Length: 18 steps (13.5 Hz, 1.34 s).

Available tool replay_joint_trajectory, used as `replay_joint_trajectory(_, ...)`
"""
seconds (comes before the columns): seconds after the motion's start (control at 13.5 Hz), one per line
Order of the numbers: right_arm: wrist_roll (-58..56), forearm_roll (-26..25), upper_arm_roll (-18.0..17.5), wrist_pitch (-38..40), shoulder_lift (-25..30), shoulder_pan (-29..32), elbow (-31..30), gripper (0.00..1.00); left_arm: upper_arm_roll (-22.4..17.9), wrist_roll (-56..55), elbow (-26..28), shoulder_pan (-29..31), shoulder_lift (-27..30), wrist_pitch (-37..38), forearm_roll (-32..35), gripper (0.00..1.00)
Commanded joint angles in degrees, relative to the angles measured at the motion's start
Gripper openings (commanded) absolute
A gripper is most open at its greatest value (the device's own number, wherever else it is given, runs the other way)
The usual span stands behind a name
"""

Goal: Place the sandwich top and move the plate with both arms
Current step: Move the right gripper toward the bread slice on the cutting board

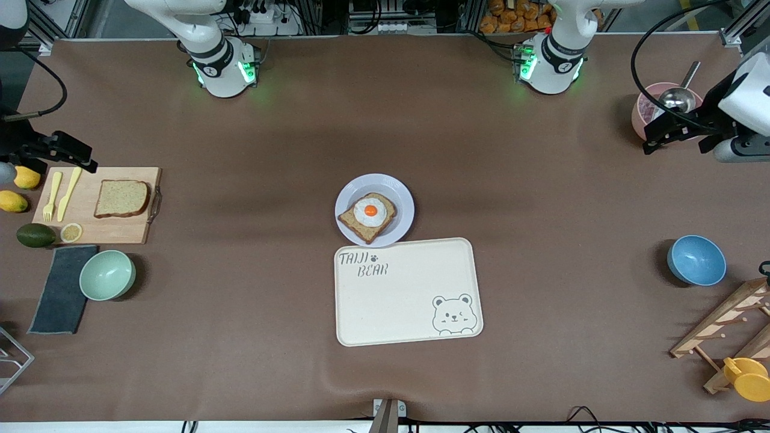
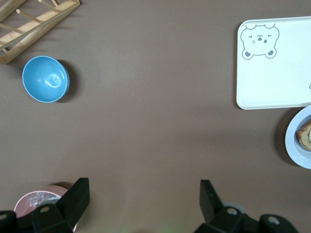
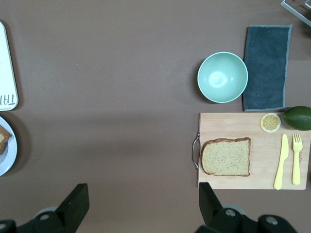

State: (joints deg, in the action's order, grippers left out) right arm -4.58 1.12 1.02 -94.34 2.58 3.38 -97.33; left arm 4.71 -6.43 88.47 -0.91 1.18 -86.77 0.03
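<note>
front view gives me one sandwich top (image 1: pixel 121 198) lying flat on a wooden cutting board (image 1: pixel 120 231) at the right arm's end of the table, well apart from the single plate (image 1: pixel 400 195) mid-table, which carries one egg-topped slice (image 1: pixel 367 217). i count one cream tray (image 1: pixel 408 291), lettered "taiji bear", touching the plate's nearer edge, and three bowls: mint (image 1: pixel 107 275), blue (image 1: pixel 696 260), pink (image 1: pixel 646 108). left gripper (image 2: pixel 143 204) waits spread wide over the pink bowl; right gripper (image 3: pixel 143 204) hangs released beside the board.
</note>
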Motion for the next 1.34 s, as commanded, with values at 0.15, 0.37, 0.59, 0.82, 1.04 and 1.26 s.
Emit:
replay_joint_trajectory(0.15, 0.8, 0.0, -0.1, -0.8, 1.0, -0.5, -1.1, 1.00, -0.2, 0.3, -1.3, -0.3, -0.6, 0.0, 1.4, 1.00)
replay_joint_trajectory(0.37, 0.9, 0.0, -0.1, -1.0, 1.2, -0.7, -1.1, 1.00, -0.2, 0.4, -1.3, -0.1, -0.7, 0.0, 1.0, 1.00)
replay_joint_trajectory(0.59, 0.3, 0.0, 0.2, -1.1, 1.0, 0.1, -1.1, 1.00, -0.2, -0.2, -1.0, -0.1, -0.8, 0.0, 0.8, 1.00)
replay_joint_trajectory(0.82, -2.8, -0.1, 0.4, -0.9, 0.1, 2.3, -0.9, 1.00, -0.2, 0.3, -0.8, 0.0, -0.8, 0.0, 0.7, 1.00)
replay_joint_trajectory(1.04, -7.4, 0.4, 0.3, -0.8, -1.8, 6.9, -1.0, 1.00, -0.2, -0.1, -0.8, -0.1, -0.9, 0.0, 0.6, 1.00)
replay_joint_trajectory(1.26, -10.2, 1.7, 0.4, -1.7, -2.5, 9.0, -0.8, 1.00, -0.2, 0.4, -0.7, 0.0, -0.9, 0.0, 0.6, 1.00)
